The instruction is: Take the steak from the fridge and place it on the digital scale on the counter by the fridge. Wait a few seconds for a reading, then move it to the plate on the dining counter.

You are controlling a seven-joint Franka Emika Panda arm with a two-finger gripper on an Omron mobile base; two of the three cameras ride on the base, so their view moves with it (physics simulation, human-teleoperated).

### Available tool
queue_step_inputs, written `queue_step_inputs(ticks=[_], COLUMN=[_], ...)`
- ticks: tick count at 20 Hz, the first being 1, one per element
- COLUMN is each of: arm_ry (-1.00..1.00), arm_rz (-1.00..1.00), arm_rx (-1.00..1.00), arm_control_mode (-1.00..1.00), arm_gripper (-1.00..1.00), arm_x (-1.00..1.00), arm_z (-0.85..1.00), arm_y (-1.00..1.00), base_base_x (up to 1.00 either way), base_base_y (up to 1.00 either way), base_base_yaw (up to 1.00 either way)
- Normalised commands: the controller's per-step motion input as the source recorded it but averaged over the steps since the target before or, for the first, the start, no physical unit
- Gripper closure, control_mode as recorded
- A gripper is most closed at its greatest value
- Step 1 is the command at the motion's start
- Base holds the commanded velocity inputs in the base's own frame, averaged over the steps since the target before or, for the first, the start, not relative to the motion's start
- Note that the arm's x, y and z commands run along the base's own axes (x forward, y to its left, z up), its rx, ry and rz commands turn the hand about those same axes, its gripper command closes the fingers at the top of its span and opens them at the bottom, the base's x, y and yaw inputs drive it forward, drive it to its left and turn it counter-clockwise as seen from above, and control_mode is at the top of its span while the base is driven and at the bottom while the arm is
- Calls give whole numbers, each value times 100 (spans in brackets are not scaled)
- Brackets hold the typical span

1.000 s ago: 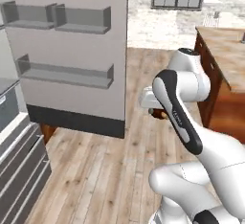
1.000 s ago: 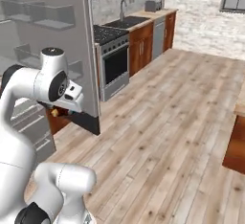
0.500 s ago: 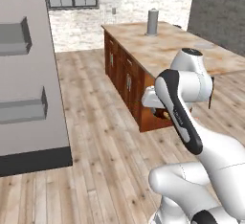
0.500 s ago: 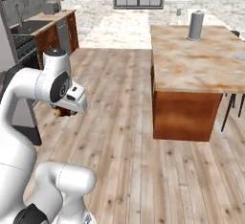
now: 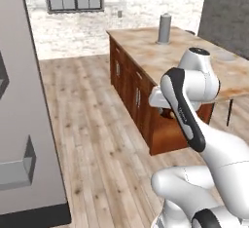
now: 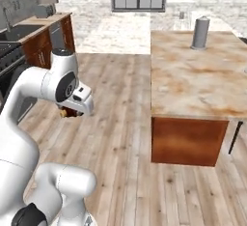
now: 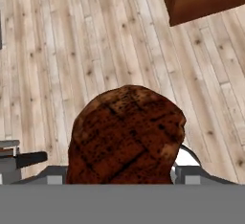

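Note:
The steak (image 7: 127, 137), a dark red-brown lump, sits between my fingers in the hand view, high above the wooden floor. My gripper (image 5: 168, 112) is shut on it, held close in front of the arm. A small bit of the steak (image 6: 62, 114) peeks out under the hand. The dining counter (image 5: 146, 47) stretches ahead to the right, and its near end (image 6: 193, 80) is bare. A pale plate (image 5: 225, 55) lies on its far right side. The fridge door (image 5: 29, 100) stands at the left. The digital scale is out of view.
A grey cylinder (image 5: 164, 28) stands upright at the island's far end, also seen as a canister (image 6: 200, 33). A stove and wooden cabinets (image 6: 29, 41) line the left wall. Open wooden floor (image 6: 120, 123) lies between me and the island.
The whole picture has swung: the base has turned from the fridge door towards the island, which now shows wider. The gripper keeps the steak in the same pose.

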Motion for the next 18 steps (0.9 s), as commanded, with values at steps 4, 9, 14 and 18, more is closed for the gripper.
queue_step_inputs(ticks=[4,9,14,18], arm_ry=[0,0,0,0], arm_rz=[0,0,0,0], arm_rx=[0,0,0,0], arm_control_mode=[100,100,100,100], arm_gripper=[100,100,100,100], arm_x=[0,0,0,0], arm_z=[0,0,0,0], arm_y=[0,0,0,0], base_base_x=[100,100,100,100], base_base_y=[-55,-35,-23,-26], base_base_yaw=[44,58,62,61])
